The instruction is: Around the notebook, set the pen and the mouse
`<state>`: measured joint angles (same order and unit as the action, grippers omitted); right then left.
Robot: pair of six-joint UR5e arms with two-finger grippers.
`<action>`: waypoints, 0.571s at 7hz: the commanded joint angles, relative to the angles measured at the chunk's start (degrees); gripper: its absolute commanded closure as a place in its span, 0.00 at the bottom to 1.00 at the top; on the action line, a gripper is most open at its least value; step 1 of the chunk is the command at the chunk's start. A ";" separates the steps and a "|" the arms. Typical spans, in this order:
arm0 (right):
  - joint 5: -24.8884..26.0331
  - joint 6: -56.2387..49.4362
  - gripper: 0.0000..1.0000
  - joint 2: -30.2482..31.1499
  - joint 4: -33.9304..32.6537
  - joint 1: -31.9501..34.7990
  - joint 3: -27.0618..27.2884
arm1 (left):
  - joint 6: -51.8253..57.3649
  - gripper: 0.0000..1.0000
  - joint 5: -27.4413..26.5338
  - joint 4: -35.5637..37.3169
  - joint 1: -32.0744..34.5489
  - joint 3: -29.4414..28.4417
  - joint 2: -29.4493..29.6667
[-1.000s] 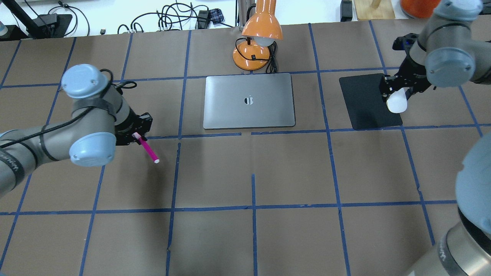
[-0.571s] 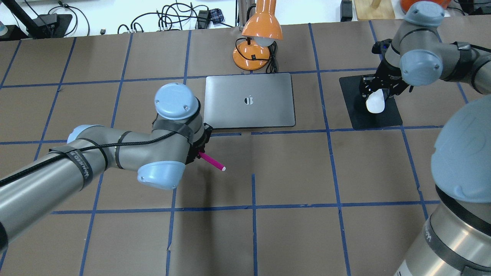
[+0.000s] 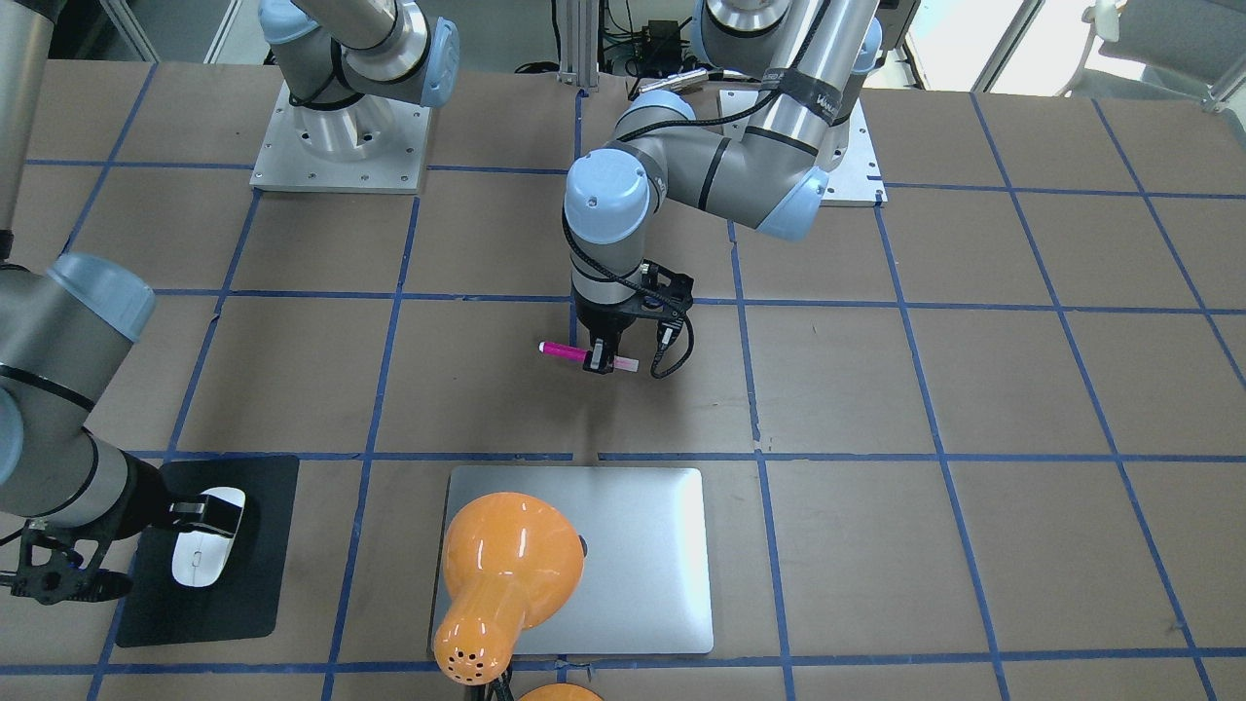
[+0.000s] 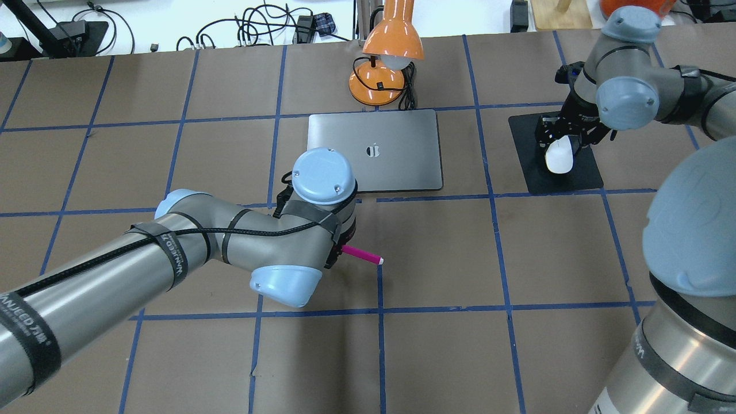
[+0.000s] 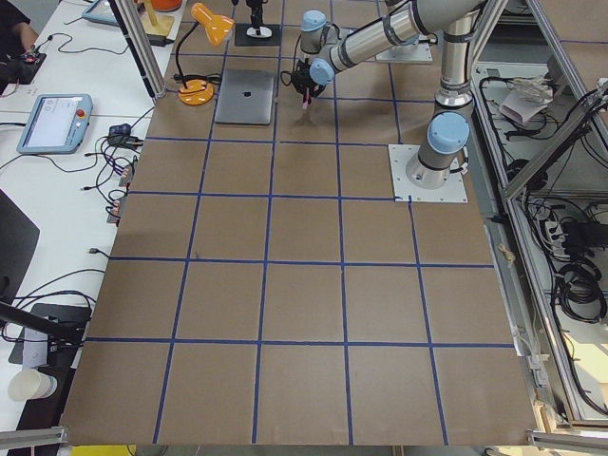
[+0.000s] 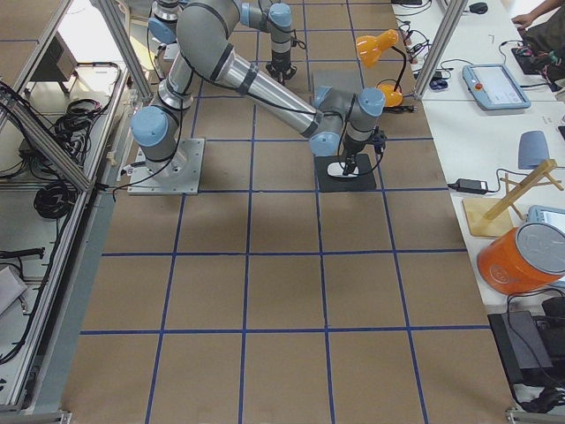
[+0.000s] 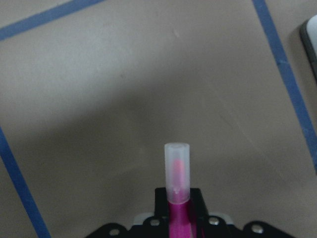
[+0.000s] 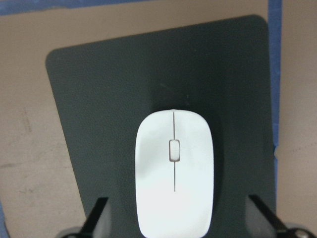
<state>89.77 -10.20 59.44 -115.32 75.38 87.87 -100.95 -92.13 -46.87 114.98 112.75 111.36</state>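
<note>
The magenta pen is held level just above the table, with my left gripper shut on it next to the cap. It hangs in front of the silver notebook, on the robot's side of it. In the left wrist view the pen's pale cap sticks out past the fingers. The white mouse lies on the black mat, to the right of the notebook. My right gripper hangs over the mouse, open, one finger standing clear on each side of it.
An orange desk lamp stands behind the notebook, its head overhanging the lid in the front-facing view. Brown paper with a blue tape grid covers the table. Cables lie beyond the far edge.
My left arm has carried the pen rightwards to in front of the notebook. My right arm has shifted left with the mouse, from the mat's right edge onto the mat.
</note>
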 commanded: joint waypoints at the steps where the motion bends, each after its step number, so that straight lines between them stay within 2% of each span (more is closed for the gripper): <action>1: -0.03 0.00 0.00 10.19 11.90 0.64 -1.83 | -2.23 1.00 0.90 -0.59 0.68 -2.88 2.98; 2: 0.58 0.18 0.00 16.08 16.74 3.43 -1.48 | -2.14 0.83 0.63 -1.29 0.68 -2.80 2.99; 3: 0.58 1.92 0.00 21.54 21.66 5.98 -0.78 | -1.79 0.01 0.11 -2.08 0.60 -2.72 2.46; 4: 0.15 5.24 0.00 26.98 25.11 7.49 0.27 | -1.36 0.00 0.28 -2.08 0.25 -2.54 1.41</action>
<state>90.18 -8.10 79.46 -95.35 80.51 87.08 -102.75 -91.78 -48.59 115.52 110.10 113.68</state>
